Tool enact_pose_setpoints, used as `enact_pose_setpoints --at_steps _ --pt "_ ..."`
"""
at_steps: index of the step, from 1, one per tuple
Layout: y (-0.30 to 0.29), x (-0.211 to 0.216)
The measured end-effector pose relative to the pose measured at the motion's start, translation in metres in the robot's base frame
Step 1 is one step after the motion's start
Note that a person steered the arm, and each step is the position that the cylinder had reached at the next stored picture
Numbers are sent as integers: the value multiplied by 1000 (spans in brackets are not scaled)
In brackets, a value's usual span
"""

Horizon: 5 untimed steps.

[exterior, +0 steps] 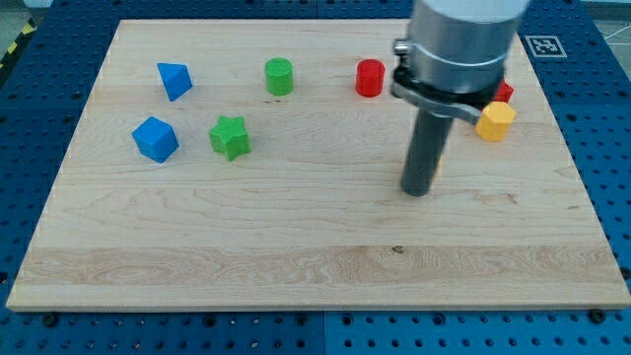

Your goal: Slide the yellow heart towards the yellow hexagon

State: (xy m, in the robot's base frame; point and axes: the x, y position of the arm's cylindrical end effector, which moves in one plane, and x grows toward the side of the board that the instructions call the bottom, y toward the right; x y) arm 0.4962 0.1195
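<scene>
Step in hand looks like approach, and contact can't be confirmed. To do it well, the tip (418,190) should get behind the yellow heart on the side away from the yellow hexagon (495,120), then push straight and slowly so the block doesn't slip off sideways or knock the red block (506,92) just above the hexagon. The end effector is a bare rod with no jaws, so it grasps nothing, and its tip rests on open bench (296,256) touching no block. The yellow heart is mostly hidden behind the rod, with a sliver showing at the rod's right edge, right beside and slightly above the tip. The hexagon sits up-right of the tip, near it. The red cylinder (370,77) is up-left.
</scene>
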Motion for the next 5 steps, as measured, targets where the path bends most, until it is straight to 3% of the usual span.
enact_pose_setpoints --at_steps 1,3,5 --pt "18 -1" --pt "-15 -1" --pt "-15 -32"
